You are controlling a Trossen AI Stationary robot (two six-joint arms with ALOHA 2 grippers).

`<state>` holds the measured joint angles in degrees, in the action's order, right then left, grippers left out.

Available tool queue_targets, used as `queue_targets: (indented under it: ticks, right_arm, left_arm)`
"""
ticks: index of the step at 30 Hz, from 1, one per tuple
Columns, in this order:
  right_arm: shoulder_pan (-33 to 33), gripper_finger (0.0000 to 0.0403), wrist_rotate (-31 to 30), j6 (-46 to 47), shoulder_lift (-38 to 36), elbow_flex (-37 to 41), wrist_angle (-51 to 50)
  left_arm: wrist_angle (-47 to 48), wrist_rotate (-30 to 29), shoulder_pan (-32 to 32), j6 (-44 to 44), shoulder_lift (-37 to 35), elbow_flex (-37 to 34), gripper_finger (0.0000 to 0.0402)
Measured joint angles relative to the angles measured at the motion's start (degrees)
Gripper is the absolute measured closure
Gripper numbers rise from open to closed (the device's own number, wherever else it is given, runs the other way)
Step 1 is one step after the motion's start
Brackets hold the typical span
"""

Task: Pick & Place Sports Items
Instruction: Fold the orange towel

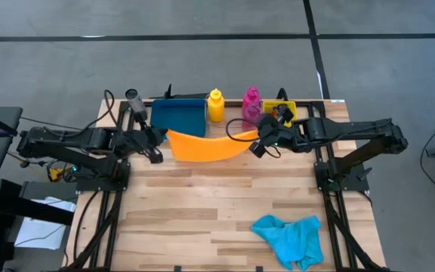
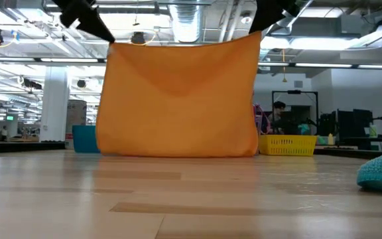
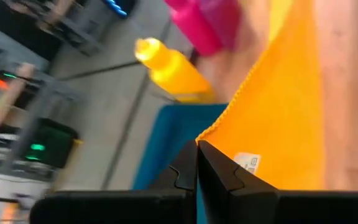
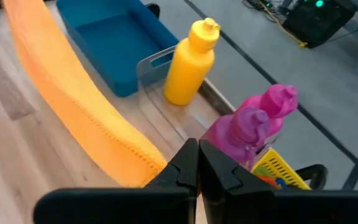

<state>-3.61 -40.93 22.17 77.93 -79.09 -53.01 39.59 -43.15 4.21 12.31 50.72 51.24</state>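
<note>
The orange cloth hangs spread like a sheet between my two grippers in the low view, above the table's far middle. My left gripper is shut on its left top corner. My right gripper is shut on its right top corner. The yellow bottle and the magenta bottle stand upright behind the cloth, with the purple bottle close beside the magenta one. The cyan cloth lies crumpled at the near right. My left gripper pinches the orange cloth's top corner between its two shut fingers, by the hemmed edge. The cloth hangs below the fingers. I cannot tell whether its lower edge touches the table. My right gripper pinches the cloth's other top corner between its two shut fingers, at the hemmed edge. The top edge runs nearly straight between the two grippers, sagging slightly. The cloth hangs below the fingers.
The blue tray stands at the far edge behind the cloth's left half. The small yellow bin stands behind my right gripper. Bare wooden table lies between the cloth and the near edge.
</note>
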Motion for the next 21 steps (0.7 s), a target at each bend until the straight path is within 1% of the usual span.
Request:
queue_targets:
  ticks: [4,7,12,17,21]
  right_arm:
    - [-2.34,0.0403,0.12,1.79,0.0,0.04,-1.26]
    - [-3.91,0.0403,0.88,2.32,0.0,0.04,-2.08]
    - [-5.59,0.0403,5.38,3.11,-0.06,2.33,-0.86]
    - [-6.12,0.0403,7.55,4.43,-0.03,8.44,2.2]
    - [-6.08,0.0403,11.61,4.46,-0.02,13.11,6.19]
  left_arm:
    - [3.99,6.5,0.01,-5.54,-0.01,-0.3,0.0401]
    - [4.02,9.16,0.04,-7.18,0.0,-2.56,0.0401]
    - [3.08,11.64,0.04,-9.84,0.02,-7.45,0.0401]
    - [1.13,13.15,0.04,-11.64,0.0,-11.87,0.0401]
    - [-0.9,14.41,0.04,-11.72,0.0,-12.31,0.0401]
